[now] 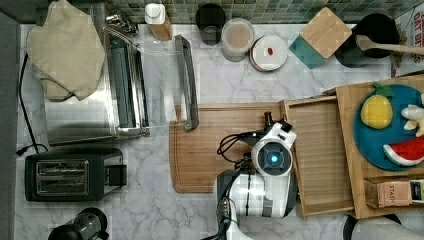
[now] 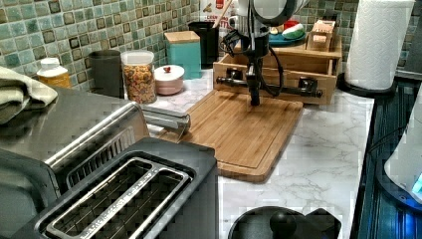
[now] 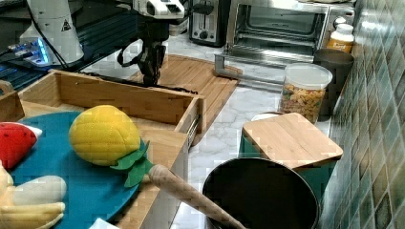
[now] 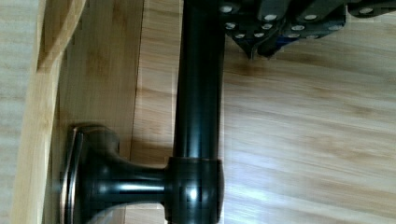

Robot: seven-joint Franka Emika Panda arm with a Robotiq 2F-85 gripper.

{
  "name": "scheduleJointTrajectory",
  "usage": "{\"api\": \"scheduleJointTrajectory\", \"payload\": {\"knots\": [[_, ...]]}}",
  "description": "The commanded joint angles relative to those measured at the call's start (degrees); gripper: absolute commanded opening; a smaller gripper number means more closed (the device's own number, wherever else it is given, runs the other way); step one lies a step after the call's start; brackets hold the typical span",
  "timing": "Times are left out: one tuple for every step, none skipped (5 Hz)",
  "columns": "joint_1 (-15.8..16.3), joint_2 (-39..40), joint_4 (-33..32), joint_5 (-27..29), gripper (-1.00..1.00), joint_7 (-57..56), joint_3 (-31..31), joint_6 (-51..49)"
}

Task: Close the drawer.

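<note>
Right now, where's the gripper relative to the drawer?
In the left view, the gripper hangs in front of the open drawer, by its black handle, over the cutting board.

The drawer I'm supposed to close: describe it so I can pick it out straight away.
Find the wooden box carrying the blue plate of toy fruit, at the top view's right. The drawer is the shallow bamboo tray pulled out from it toward the cutting board. Unlike the flat board, it has raised walls and a black bar handle.

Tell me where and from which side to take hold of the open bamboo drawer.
Grip the thin black bar handle on the open bamboo drawer, mid-span between its mounts. Come from above the wooden cutting board: the bar stands off the front, leaving room behind it.
</note>
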Motion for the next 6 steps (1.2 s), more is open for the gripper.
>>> {"api": "scheduleJointTrajectory", "payload": {"knots": [[-9.39, 5.44, 22.06, 2.70, -1.00, -6.85, -11.60, -4.30], [-10.13, 6.46, 24.29, 1.09, -1.00, -7.61, -13.21, -4.85], [-8.96, 6.27, 25.84, -4.55, -1.00, -3.34, -15.63, -7.39], [-9.03, 6.77, 25.26, -5.96, -1.00, -2.91, -17.32, -2.03], [-10.33, 9.26, 27.19, -2.41, -1.00, -6.61, -16.23, -0.83], [-10.28, 9.27, 27.20, -2.38, -1.00, -6.62, -16.26, -0.82]]}}
